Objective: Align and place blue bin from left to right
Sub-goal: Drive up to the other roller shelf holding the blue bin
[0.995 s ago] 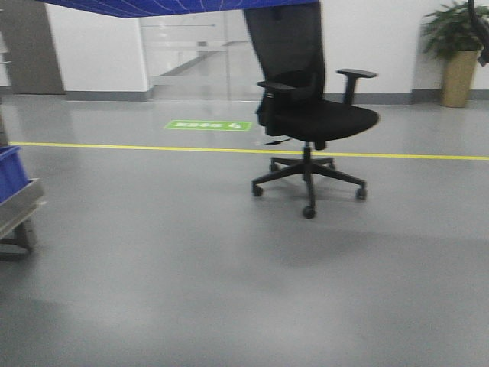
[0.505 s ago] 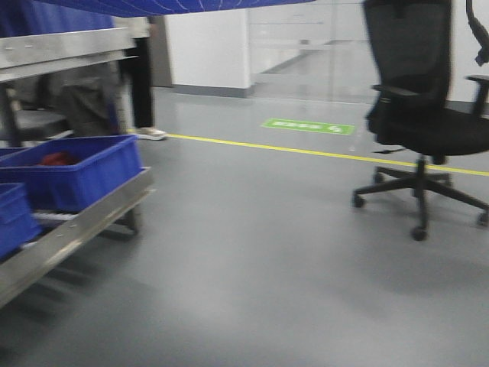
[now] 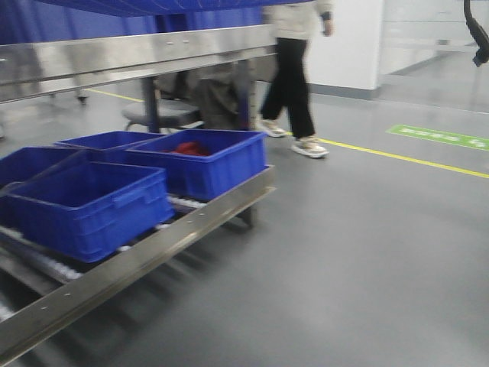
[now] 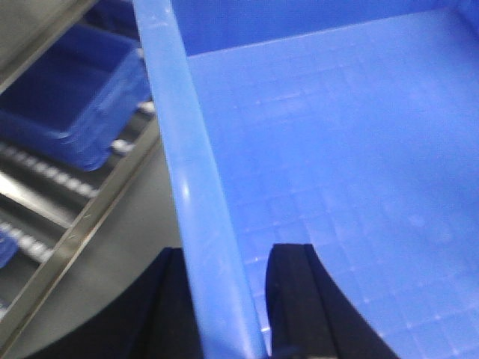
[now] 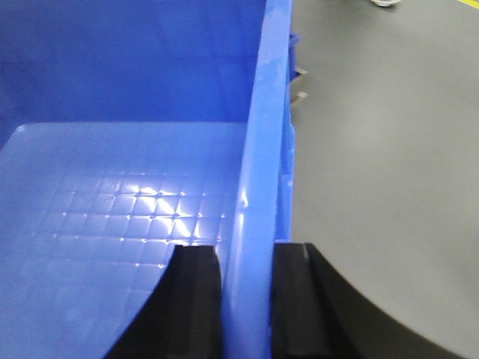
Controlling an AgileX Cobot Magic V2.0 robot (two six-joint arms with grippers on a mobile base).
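Note:
I hold the blue bin (image 3: 153, 6) up high; only its underside edge shows along the top of the front view. In the left wrist view my left gripper (image 4: 228, 258) is shut on the bin's thick left rim (image 4: 187, 172), one finger outside and one inside over the empty gridded floor (image 4: 352, 149). On the other side, my right gripper (image 5: 245, 250) is shut on the bin's right wall (image 5: 258, 149), its fingers straddling the rim.
A metal roller rack (image 3: 153, 252) stands low at the left, carrying several blue bins (image 3: 92, 206); one bin (image 3: 202, 164) holds something red. A steel shelf (image 3: 137, 53) runs above. A person (image 3: 294, 69) walks behind. A yellow floor line (image 3: 405, 158) crosses the grey floor.
The front view has swung left: the black office chair has slid out at the right and the rack with bins has come in. Both grippers still hold the bin.

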